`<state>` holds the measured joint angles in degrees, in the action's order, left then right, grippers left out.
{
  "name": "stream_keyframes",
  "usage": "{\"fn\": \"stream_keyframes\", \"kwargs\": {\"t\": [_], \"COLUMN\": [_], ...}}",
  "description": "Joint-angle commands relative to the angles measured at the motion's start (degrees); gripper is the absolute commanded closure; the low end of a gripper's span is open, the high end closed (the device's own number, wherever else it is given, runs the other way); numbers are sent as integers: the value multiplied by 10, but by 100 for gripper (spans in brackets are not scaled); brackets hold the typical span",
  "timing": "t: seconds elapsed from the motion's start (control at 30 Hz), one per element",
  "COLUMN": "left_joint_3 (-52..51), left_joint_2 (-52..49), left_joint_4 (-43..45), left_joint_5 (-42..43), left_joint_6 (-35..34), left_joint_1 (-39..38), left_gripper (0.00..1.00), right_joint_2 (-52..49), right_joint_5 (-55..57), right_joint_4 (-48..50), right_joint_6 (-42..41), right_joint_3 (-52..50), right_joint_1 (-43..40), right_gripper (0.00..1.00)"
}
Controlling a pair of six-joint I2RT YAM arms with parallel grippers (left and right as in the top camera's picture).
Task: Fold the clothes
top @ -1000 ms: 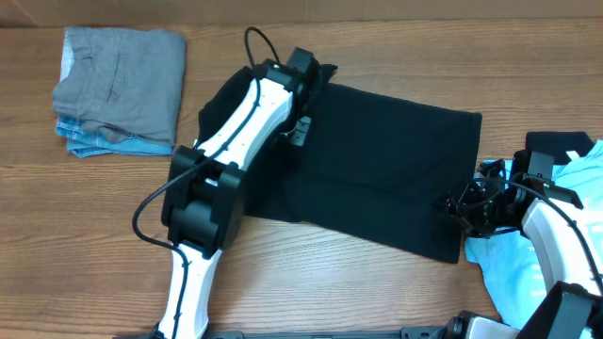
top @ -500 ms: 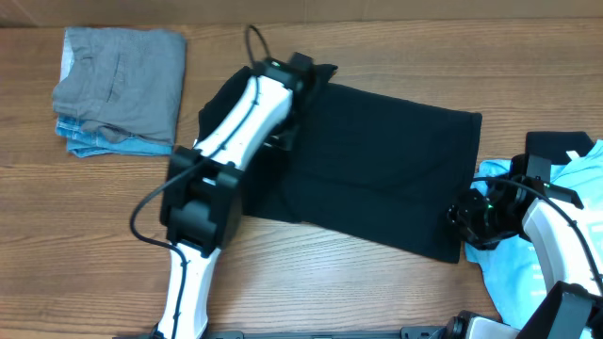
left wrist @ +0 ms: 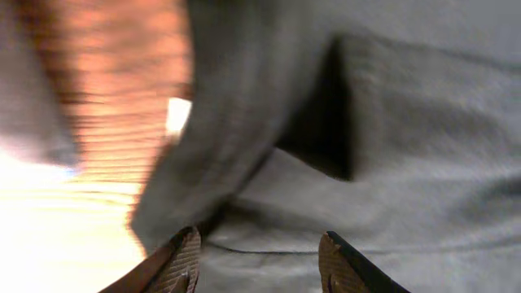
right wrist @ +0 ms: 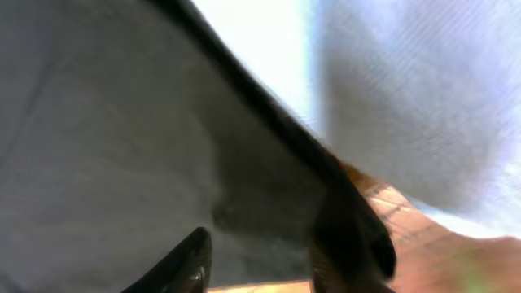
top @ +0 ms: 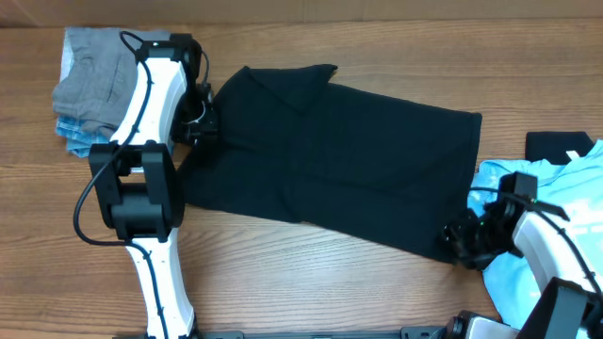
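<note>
Black shirt [top: 377, 160], left end effector [left wrist: 259, 248] spread

Parted jaws over rumpled shirt [left wrist: 391, 163]

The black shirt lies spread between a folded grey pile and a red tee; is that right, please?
No: the overhead view shows the tee is light blue, not red; the black shirt does lie between it and the grey pile.
</note>
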<state>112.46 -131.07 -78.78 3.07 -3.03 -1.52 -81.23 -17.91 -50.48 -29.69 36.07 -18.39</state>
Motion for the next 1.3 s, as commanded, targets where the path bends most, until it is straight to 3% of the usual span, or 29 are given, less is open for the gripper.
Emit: {"fn": "stream_keyframes", "kwargs": {"t": [0.0,0.03,0.1,0.3,0.4,0.6,0.67,0.73,0.87,1.07,1.27], "left_joint_3": [-42,-54,-75,-101,-101,-89,-84,-77,-59,-43,-43], "left_joint_2": [-4,-4,-4,-4,-4,-4,-4,-1,10,64,93], "left_joint_4": [18,28,46,69,68,37,21,2,-17,-35,-53], "left_joint_5": [44,44,43,28,14,1,-2,-20,-26,-20,-19], "left_joint_6": [48,48,48,47,45,45,45,43,41,33,32], "left_joint_1": [-12,-12,-12,-11,-11,-10,-10,-9,-2,21,23], "left_gripper": [50,51,55,58,58,58,59,62,61,59,55], "right_joint_2": [9,9,9,9,9,9,9,9,9,9,9], "right_joint_5": [0,15,56,94,94,62,25,13,13,13,30], "right_joint_4": [21,22,13,-27,-39,-42,-50,-66,-68,-14,22], "right_joint_6": [-21,-26,-46,-27,-29,8,47,56,49,-8,-45], "right_joint_3": [-19,-15,-2,57,68,68,68,67,53,-15,-45], "right_joint_1": [-5,-10,-21,-35,-35,-35,-35,-34,-34,-34,-35], "right_gripper": [78,87,95,96,89,89,81,60,53,54,64]}}
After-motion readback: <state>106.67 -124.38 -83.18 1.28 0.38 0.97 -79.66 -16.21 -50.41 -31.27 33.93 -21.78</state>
